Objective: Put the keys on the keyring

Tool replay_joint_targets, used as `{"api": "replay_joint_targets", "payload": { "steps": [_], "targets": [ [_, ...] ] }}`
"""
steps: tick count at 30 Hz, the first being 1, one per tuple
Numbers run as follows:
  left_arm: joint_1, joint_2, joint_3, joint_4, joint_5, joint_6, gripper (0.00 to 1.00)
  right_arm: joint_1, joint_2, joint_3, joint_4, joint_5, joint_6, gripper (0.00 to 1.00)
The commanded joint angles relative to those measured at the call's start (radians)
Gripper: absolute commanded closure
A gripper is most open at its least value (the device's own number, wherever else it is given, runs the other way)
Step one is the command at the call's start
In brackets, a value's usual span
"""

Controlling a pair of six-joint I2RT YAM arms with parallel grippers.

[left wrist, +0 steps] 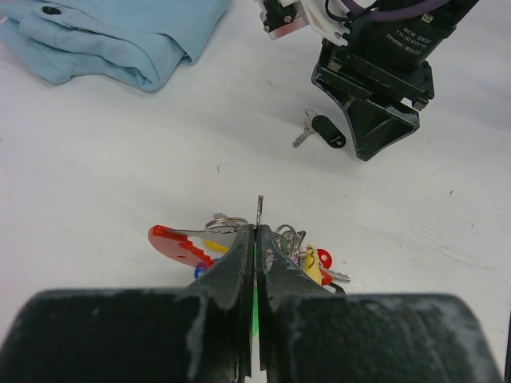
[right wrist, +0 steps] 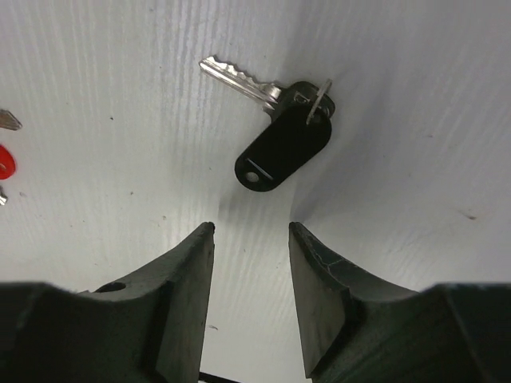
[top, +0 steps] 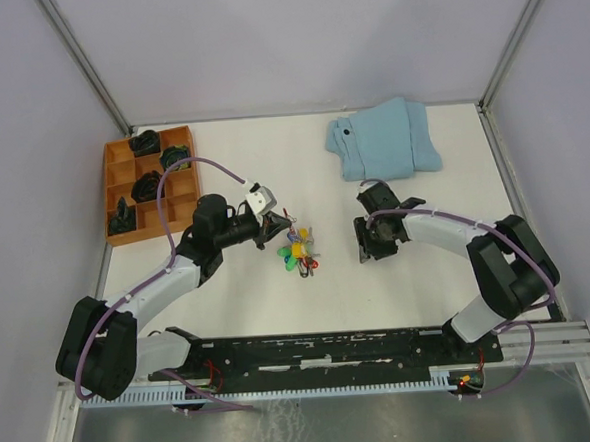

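The keys lie in a bunch mid-table, with blue, yellow, red and green heads. In the left wrist view the bunch sits under my left gripper, which is shut on a thin metal piece; its end sticks out past the tips. The red-and-grey keyring lies just left of the jaws. My right gripper is open and empty, just short of a separate black-headed key that lies flat on the table. That key also shows in the left wrist view.
A folded light-blue cloth lies at the back right. An orange compartment tray with dark lumps stands at the back left. The enclosure walls rise on three sides.
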Motion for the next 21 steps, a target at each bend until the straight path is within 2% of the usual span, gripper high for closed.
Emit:
{"api": "replay_joint_targets", "payload": {
  "steps": [1, 14, 21],
  "targets": [
    [-0.003, -0.009, 0.027, 0.018, 0.007, 0.038, 0.97, 0.011, 0.033, 0.01, 0.083, -0.027, 0.034, 0.5],
    [-0.003, -0.012, 0.024, 0.018, 0.003, 0.039, 0.97, 0.009, 0.207, 0.168, 0.243, 0.012, -0.005, 0.5],
    [-0.003, -0.018, 0.022, 0.016, 0.0, 0.04, 0.97, -0.008, 0.143, 0.23, 0.189, -0.103, -0.143, 0.48]
  ]
}}
